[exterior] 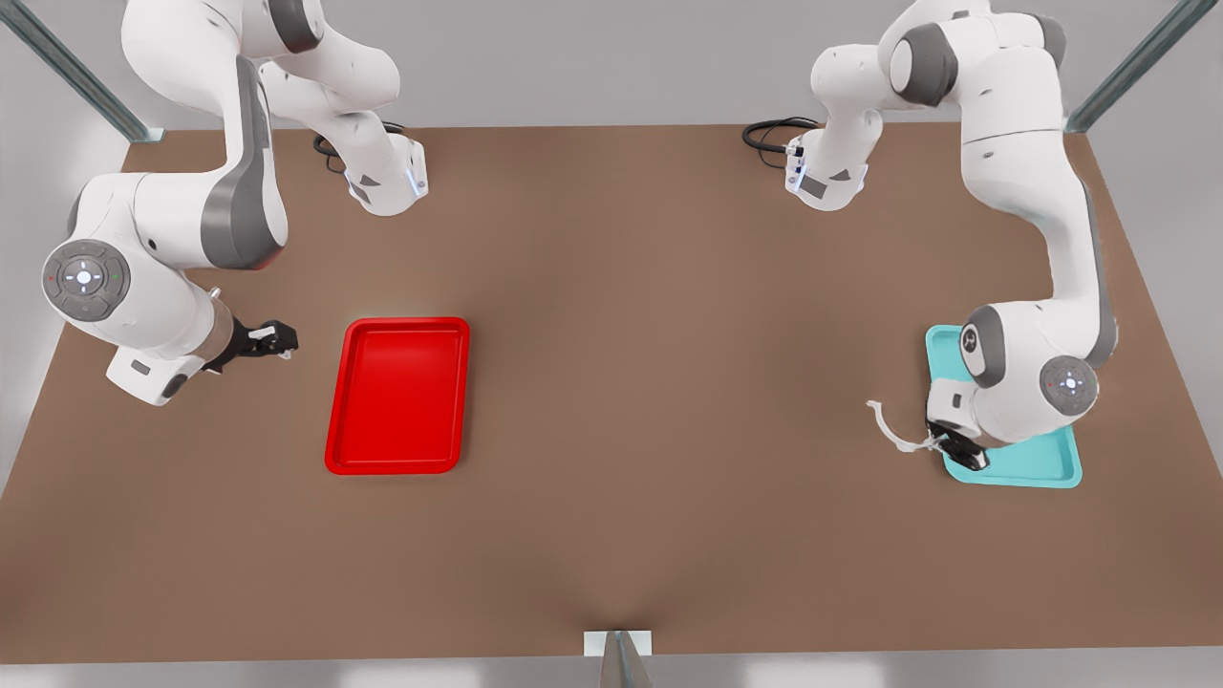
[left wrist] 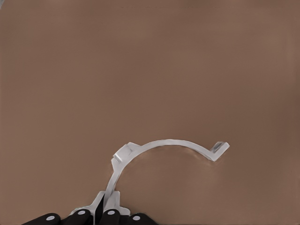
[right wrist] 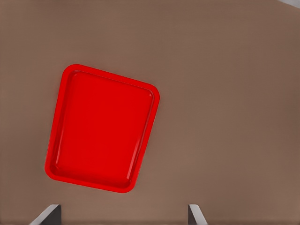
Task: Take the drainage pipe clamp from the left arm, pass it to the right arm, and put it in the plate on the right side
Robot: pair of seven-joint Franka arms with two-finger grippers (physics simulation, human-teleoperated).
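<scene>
We count two trays, red plate (exterior: 397,396) and teal tray (exterior: 1037,467), one clamp (exterior: 890,431) clamped in left pincer (exterior: 941,445) beside teal tray, over bench (exterior: 669,382), right pincer (exterior: 284,340) apart near plate, wrist view shows clamp's arc (left wrist: 161,146).

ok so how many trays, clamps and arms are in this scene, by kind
trays: 2, a red plate and a teal tray
clamps: 1, the drainage pipe clamp, held by the left gripper
arms: 2; the right gripper is open
total: 5
</scene>
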